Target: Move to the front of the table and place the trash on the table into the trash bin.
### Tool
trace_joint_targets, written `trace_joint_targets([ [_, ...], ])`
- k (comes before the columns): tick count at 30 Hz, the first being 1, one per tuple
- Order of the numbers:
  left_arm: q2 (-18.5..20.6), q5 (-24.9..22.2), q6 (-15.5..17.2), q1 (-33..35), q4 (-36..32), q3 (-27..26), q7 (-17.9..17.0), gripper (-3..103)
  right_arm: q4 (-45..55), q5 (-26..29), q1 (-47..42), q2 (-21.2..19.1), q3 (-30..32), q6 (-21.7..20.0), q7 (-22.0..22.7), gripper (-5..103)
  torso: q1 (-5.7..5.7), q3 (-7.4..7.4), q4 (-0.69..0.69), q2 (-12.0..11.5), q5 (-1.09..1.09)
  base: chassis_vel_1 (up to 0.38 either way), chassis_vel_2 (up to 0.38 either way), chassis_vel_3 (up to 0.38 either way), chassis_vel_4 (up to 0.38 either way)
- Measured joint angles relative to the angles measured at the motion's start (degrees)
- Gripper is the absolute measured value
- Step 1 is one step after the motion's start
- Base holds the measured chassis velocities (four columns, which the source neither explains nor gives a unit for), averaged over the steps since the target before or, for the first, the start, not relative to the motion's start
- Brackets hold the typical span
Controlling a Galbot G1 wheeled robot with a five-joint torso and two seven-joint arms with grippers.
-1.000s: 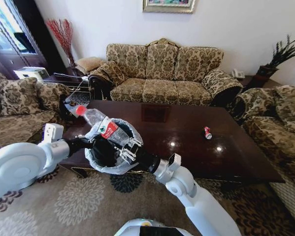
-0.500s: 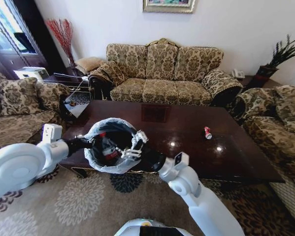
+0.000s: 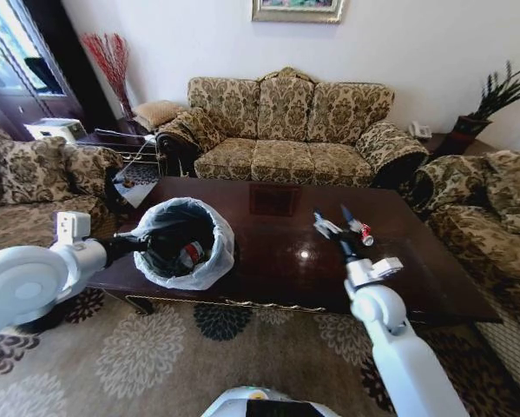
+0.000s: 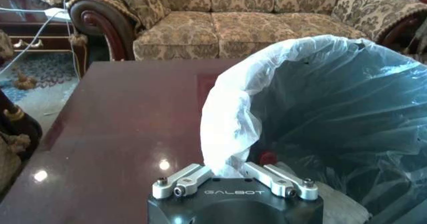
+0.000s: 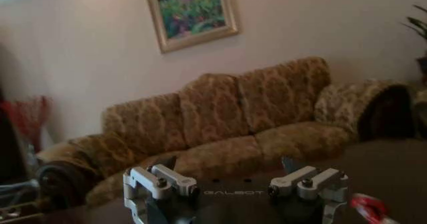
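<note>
The trash bin, lined with a whitish bag, hangs at the near left edge of the table. My left gripper is shut on its rim; the left wrist view shows the fingers pinching the bag liner. A clear red-capped bottle lies inside the bin, its cap showing. A crushed red can lies on the table's right half. My right gripper hovers open just left of the can, with nothing in it. The can also shows beside the open right gripper.
A patterned sofa stands behind the table, with armchairs at left and right. A side table with cables sits at the far left corner. Patterned carpet lies in front of the table.
The bottle left my right gripper and dropped into the bin. The right arm then swung right across the table to beside the can, fingers open. The bin shifted slightly left.
</note>
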Motion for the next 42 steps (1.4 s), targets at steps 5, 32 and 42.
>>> trace_joint_targets([
  [5, -1.9, 2.1, 0.0, 0.7, -1.2, 0.4, 0.8, 0, -10.0, -0.2, 2.6, 0.1, 0.6, 1.4, 1.4, 100, 0.00, 0.00, 0.01, 0.0, -0.03, -0.043, -0.030, 0.031, 0.039],
  [32, -5.3, 4.8, 0.0, 1.6, -4.0, 1.1, 2.5, 0, -47.7, -11.9, 28.0, 4.3, -4.9, 6.9, 5.2, 100, 0.00, 0.00, -0.02, 0.0, 0.03, -0.062, -0.054, 0.064, 0.055],
  [42, -5.4, 4.7, 0.0, 1.6, -4.0, 1.2, 2.5, 0, -51.3, -11.6, 29.6, 4.5, -5.5, 5.6, 4.2, 93, 0.00, 0.00, 0.00, 0.0, -0.02, 0.000, 0.000, 0.000, 0.000],
])
